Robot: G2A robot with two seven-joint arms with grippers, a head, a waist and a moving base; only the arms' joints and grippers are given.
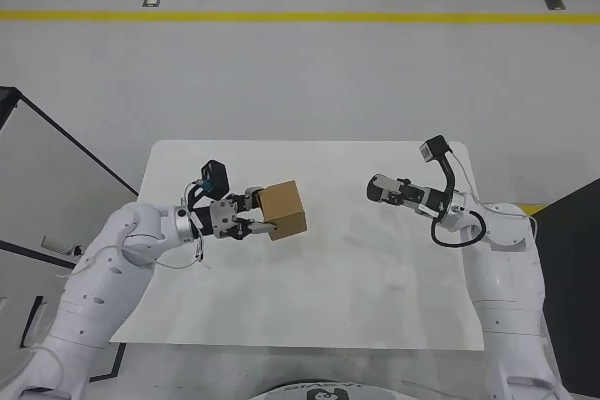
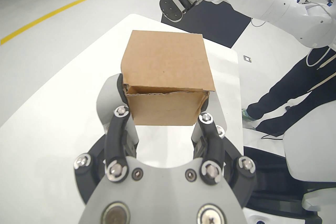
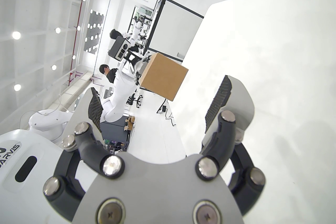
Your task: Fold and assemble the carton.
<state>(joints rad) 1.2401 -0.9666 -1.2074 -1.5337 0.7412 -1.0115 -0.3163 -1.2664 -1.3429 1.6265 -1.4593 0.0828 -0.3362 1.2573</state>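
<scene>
A brown cardboard carton (image 1: 283,208) (image 2: 165,72) (image 3: 163,76), folded into a closed cube, is held just above the white table (image 1: 310,300) left of its middle. My left gripper (image 1: 257,225) (image 2: 164,101) is shut on the carton, one finger on each side of its near end. A flap edge with a small gap runs along the carton's near top seam. My right gripper (image 1: 372,188) (image 3: 160,101) (image 2: 172,11) hovers over the right part of the table, open and empty, facing the carton from a distance.
A black-framed panel (image 1: 20,170) stands off the table's left side, and a dark board (image 2: 204,22) stands beyond its far edge in the left wrist view. A person's legs (image 2: 283,93) are off the table's right-hand edge in that view, touching nothing.
</scene>
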